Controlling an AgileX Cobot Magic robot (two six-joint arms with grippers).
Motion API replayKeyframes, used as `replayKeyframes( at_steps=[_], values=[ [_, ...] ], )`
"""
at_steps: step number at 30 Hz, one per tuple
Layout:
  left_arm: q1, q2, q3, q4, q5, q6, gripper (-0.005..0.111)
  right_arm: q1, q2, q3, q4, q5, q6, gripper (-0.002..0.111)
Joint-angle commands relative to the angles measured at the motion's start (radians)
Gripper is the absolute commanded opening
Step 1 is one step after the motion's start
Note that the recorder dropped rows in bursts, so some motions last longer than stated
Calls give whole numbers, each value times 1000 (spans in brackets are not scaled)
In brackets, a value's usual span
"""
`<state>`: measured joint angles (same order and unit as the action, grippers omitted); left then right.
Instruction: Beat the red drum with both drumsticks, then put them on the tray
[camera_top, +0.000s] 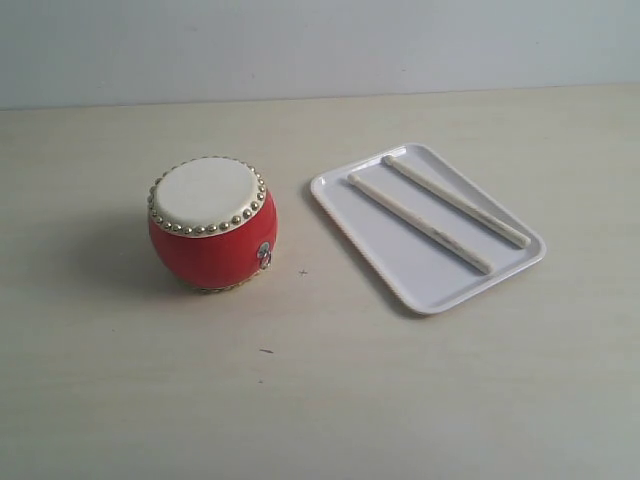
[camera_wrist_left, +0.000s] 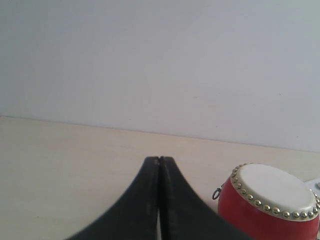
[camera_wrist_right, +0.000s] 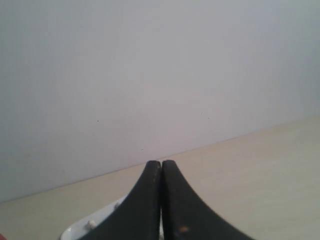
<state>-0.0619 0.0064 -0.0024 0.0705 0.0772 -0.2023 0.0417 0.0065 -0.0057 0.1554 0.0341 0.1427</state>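
- Red drum (camera_top: 213, 250): upright on the pale table (camera_top: 300, 400), left of centre in the exterior view. Cream drumhead (camera_top: 207, 193) facing up, ringed with gold studs. Small metal ring (camera_top: 264, 254) on the side turned toward the tray.
- Tray (camera_top: 405, 270): white, rectangular, low-rimmed, flat on the table to the right of the drum. Near the drum but clear of it, and set at a slant to the table's far edge.
- Drumsticks (camera_top: 420, 222): both lying inside the tray, side by side and roughly parallel along its length, with a narrow gap between them. Neither touching the drum, neither held.
- Left gripper (camera_wrist_left: 159, 161): black fingers pressed together at the tips, nothing clamped between them. Pointed toward the far table edge and the plain pale wall (camera_wrist_left: 150, 60). Drum visible low beside the fingers in the left wrist view, apart from them.
- Right gripper (camera_wrist_right: 161, 163): fingers likewise together at the tips, nothing clamped. Aimed at the same wall. One rounded corner of the tray just showing beside the fingers in the right wrist view, with small pale knobs on it too small to identify.
- Contact check: no contact seen between either gripper and the drum, tray or sticks.
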Motion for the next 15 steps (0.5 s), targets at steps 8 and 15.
replayKeyframes(
  at_steps=[8, 15],
  values=[
    [4, -6, 2, 4, -5, -8, 0, -6, -6, 6, -15, -12, -1, 0],
    [4, -6, 2, 4, -5, -8, 0, -6, -6, 6, -12, -12, -1, 0]
  ],
)
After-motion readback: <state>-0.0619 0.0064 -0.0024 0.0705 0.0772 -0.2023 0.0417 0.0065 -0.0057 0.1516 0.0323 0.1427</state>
